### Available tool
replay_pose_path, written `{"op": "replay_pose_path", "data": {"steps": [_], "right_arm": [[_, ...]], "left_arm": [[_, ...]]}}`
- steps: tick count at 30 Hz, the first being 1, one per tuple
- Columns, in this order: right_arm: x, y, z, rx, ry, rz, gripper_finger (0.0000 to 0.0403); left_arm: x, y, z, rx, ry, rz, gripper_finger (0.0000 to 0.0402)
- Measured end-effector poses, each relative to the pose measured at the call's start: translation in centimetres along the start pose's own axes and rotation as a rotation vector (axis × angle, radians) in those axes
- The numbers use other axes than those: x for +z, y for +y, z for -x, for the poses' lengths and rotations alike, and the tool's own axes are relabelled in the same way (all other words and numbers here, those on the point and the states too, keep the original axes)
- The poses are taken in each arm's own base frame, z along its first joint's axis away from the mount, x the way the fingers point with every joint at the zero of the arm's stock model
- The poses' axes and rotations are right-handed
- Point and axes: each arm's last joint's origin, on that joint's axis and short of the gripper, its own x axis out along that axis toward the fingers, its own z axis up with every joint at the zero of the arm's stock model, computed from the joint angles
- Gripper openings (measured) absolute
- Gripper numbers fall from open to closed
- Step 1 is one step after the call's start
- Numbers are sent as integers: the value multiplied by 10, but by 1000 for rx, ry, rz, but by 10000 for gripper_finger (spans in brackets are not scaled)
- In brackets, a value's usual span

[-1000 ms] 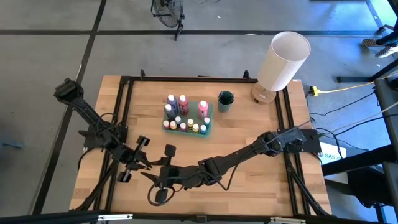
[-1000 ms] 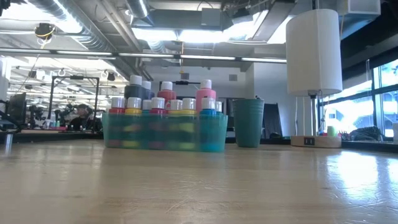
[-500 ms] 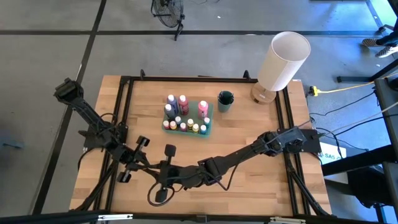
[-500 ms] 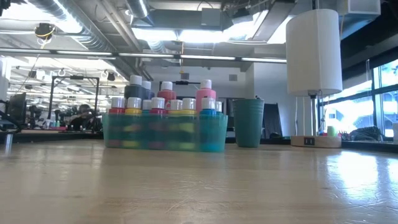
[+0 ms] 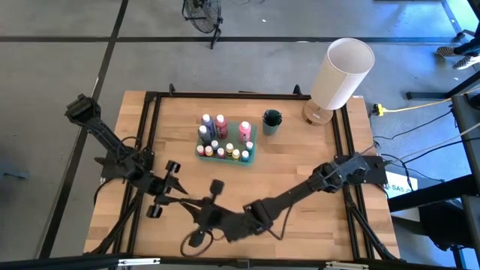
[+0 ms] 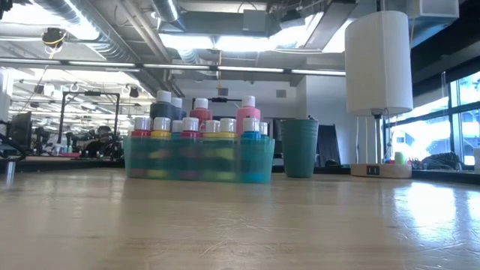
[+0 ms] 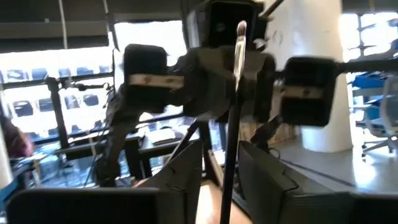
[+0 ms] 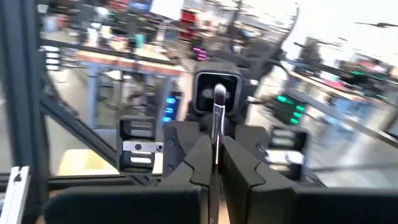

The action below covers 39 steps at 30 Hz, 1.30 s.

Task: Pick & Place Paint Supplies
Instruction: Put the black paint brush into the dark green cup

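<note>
Two grippers, one brush, at the table's near edge.
My right gripper (image 8: pixel 214 163) pinches the thin dark-handled brush (image 8: pixel 217 118) between closed fingers; my left gripper (image 7: pixel 219 177) faces it with jaws parted around the same brush, not pressing it. Both meet high over the wooden table (image 5: pixel 300 157), well apart from the teal tray (image 5: pixel 251 146) of white-capped paint bottles (image 5: pixel 220 124).
</note>
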Motion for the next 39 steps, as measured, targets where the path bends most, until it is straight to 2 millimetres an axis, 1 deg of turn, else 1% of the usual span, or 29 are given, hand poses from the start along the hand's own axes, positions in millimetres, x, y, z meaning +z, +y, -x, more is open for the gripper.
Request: {"op": "replay_pose_path", "data": {"steps": [2, 6, 10, 14, 16, 18, 20, 22, 25, 30, 32, 34, 36, 39], "right_arm": [[0, 5, 8, -64, 12, -3, 16], [3, 11, 22, -164, 46, 54, 16], [12, 20, 51, -340, 90, 118, 16], [17, 30, 84, -542, 133, 174, 16], [21, 36, 99, -521, 141, 232, 16], [27, 41, 113, -496, 121, 190, 16], [35, 42, 127, -474, 112, 182, 16], [41, 40, 134, -463, 108, 182, 16], [51, 32, 147, -445, 110, 212, 16], [71, 10, 174, -417, 82, 131, 16], [71, 1, 181, -411, 85, 154, 16], [67, -9, 188, -403, 91, 186, 16], [65, -27, 198, -397, 87, 163, 16], [59, -62, 214, -374, 119, 86, 16]], "left_arm": [[-1, 0, 0, 17, 18, -6, 109], [-4, 2, 0, 90, 57, -16, 132], [-6, 5, 1, 209, 103, -26, 144], [-10, 7, 2, 321, 166, -43, 144], [-13, 7, 3, 328, 195, -61, 143], [-15, 6, 3, 308, 209, -78, 142], [-17, 5, 3, 284, 222, -92, 142], [-17, 6, 3, 283, 223, -93, 141], [-18, 7, 2, 292, 234, -102, 141], [-22, 10, 2, 304, 259, -121, 141], [-22, 13, 1, 316, 265, -140, 141], [-23, 15, 0, 327, 273, -175, 141], [-24, 19, -1, 343, 281, -207, 141], [-25, 26, -2, 377, 294, -246, 141]]}}
